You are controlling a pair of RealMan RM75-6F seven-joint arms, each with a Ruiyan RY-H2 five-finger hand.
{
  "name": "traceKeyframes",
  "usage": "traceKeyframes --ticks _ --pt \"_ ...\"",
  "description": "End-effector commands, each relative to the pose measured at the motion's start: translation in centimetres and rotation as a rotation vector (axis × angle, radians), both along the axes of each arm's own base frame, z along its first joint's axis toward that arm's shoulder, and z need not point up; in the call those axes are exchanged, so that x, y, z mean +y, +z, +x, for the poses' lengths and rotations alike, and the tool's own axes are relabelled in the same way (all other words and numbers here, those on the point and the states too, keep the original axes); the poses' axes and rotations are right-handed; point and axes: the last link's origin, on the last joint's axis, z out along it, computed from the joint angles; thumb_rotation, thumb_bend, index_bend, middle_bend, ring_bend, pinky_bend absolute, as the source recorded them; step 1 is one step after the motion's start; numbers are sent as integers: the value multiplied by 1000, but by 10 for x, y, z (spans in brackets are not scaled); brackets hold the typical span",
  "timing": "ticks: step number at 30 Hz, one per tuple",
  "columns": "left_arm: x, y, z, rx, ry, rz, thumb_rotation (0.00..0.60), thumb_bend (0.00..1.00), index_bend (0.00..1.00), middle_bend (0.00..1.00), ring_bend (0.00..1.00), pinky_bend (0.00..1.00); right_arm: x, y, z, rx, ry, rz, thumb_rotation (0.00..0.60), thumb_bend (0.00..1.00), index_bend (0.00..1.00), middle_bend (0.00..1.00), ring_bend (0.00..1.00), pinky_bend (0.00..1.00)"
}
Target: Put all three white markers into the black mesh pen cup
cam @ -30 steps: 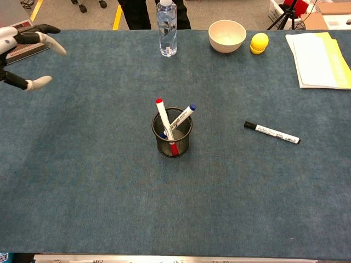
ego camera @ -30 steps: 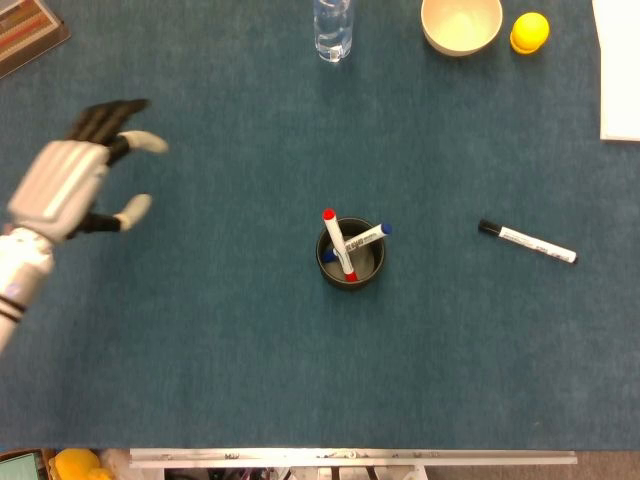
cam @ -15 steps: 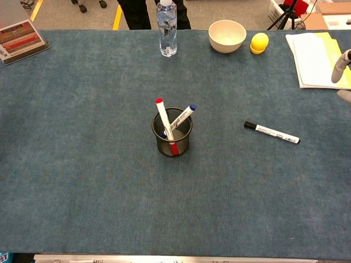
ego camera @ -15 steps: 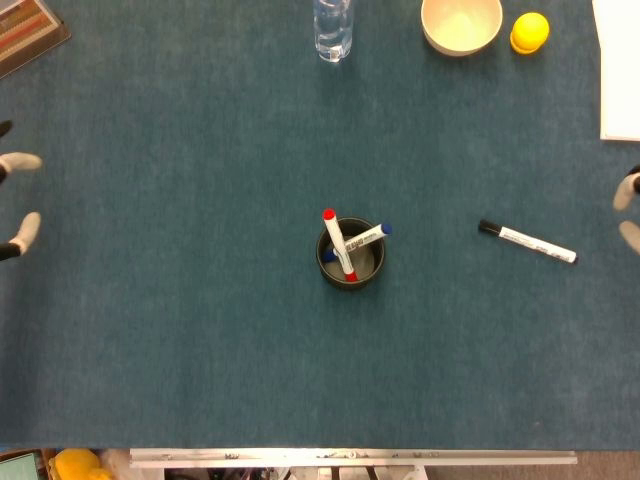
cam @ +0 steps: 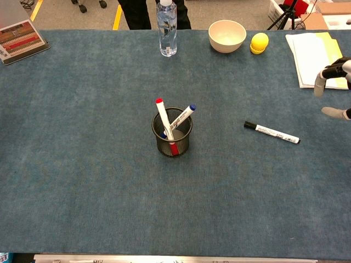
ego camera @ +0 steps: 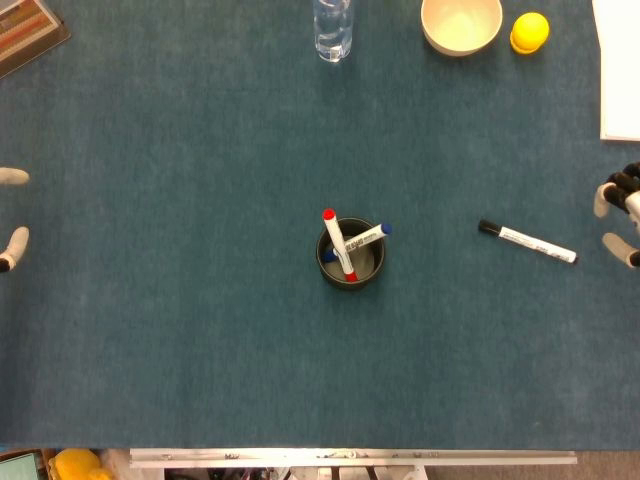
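Note:
The black mesh pen cup [ego camera: 350, 262] [cam: 172, 137] stands mid-table with two white markers in it, one red-capped [ego camera: 336, 238] [cam: 163, 117] and one blue-capped [ego camera: 366, 237] [cam: 182, 116]. A third white marker with a black cap [ego camera: 527, 241] [cam: 272, 132] lies flat on the blue cloth to the right of the cup. My right hand [ego camera: 620, 216] [cam: 332, 88] shows at the right edge, fingers apart and empty, just right of that marker. Only the fingertips of my left hand [ego camera: 10, 212] peek in at the left edge of the head view, spread and empty.
At the far edge stand a water bottle [ego camera: 332, 27] [cam: 166, 28], a cream bowl [ego camera: 461, 24] [cam: 227, 35] and a yellow object [ego camera: 529, 31] [cam: 259, 43]. Papers [ego camera: 619, 70] [cam: 318, 52] lie far right, and a flat box [ego camera: 28, 32] [cam: 21, 39] far left.
My left hand has drawn back leftward until only its fingertips show. My right hand has come in from the right edge toward the black-capped marker.

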Motion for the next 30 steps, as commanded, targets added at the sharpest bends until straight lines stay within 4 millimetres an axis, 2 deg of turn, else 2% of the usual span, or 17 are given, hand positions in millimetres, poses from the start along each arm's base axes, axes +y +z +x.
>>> traceKeyframes --ticks 1,16,30 --pt "-2 0 1 -4 -4 -5 600 340 288 74 0 4 -5 -16 4 34 -22 2 600 181 524 474 317 524" --pt "-7 4 1 -21 -18 -15 600 340 294 74 0 4 -22 -72 29 155 -26 67 600 169 524 443 298 524" --pt "-8 4 2 -27 -25 -22 600 340 297 73 0 4 -38 -100 48 253 0 126 600 171 563 438 283 524"
